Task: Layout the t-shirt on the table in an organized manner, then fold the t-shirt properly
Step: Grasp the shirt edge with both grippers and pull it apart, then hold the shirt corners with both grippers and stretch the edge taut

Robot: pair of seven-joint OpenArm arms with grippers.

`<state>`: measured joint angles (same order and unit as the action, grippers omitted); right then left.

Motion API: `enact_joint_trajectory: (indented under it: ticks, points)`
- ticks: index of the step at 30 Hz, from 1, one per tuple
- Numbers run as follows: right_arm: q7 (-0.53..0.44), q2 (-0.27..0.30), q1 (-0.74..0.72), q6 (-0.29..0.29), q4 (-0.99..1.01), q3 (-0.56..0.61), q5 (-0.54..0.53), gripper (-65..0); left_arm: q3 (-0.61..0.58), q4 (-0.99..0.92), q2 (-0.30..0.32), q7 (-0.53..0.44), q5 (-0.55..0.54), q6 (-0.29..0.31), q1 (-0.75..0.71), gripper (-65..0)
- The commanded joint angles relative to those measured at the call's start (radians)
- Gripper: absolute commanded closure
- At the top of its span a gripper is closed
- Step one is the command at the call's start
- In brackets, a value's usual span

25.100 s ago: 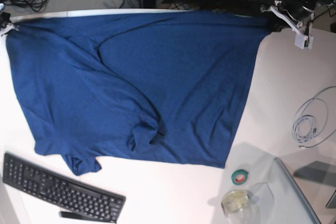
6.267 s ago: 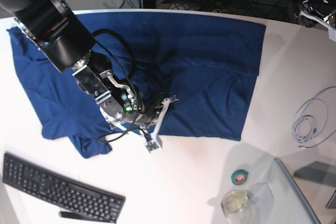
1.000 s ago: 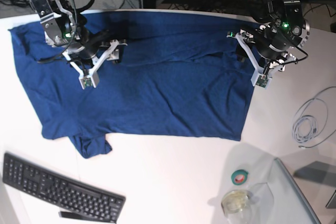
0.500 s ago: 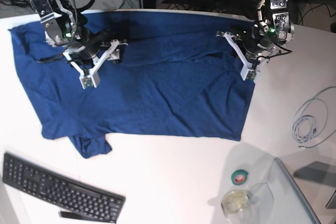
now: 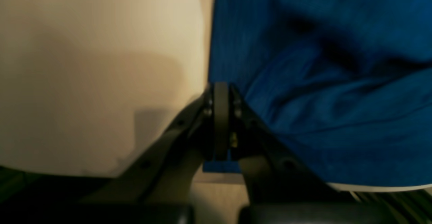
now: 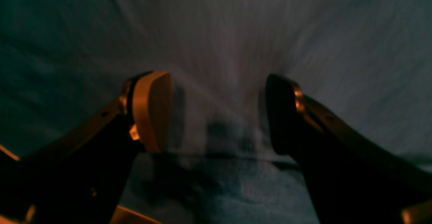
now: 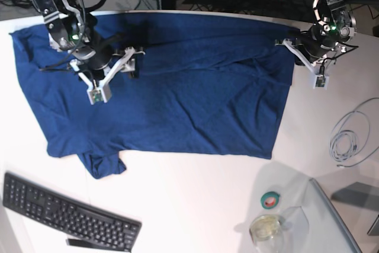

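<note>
On the white table (image 7: 195,205), the navy t-shirt (image 7: 177,99) lay spread but rumpled, so the laying-out step seemed in hand: the left gripper (image 5: 221,122) had its jaws clamped together on the shirt's side edge, while the right gripper (image 6: 216,112) hovered over the cloth with jaws apart. The soft, ribbed-looking knit showed diagonal creases, so the next move probably called for a gentle outward pull to flatten it.
</note>
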<state>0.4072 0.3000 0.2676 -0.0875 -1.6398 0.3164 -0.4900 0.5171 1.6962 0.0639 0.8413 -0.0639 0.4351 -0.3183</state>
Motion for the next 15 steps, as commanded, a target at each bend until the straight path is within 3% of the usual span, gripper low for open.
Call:
enact_joint_trajectory:
  ticks: [1,6,11,15]
  points:
    - [-0.041,0.014,0.019,-0.002,-0.043,-0.033,0.006,-40.4,0.007,0.038,0.007,-0.007,-0.001,-0.003,-0.018,0.0]
    - [-0.004,0.014,0.106,-0.004,-0.11,-0.234,0.006,-40.4,0.008,0.095,-0.014,-0.007,-0.037,-0.003,-0.078,0.0]
    - [0.012,0.014,0.129,-0.001,-0.015,-0.388,0.006,-40.4,0.007,0.064,-0.016,-0.01,-0.127,-0.002,-0.111,0.0]
    - [0.012,0.021,0.121,0.005,0.036,-0.461,0.007,-40.4,0.005,-0.014,-0.017,-0.014,-0.139,-0.002,-0.083,0.0]
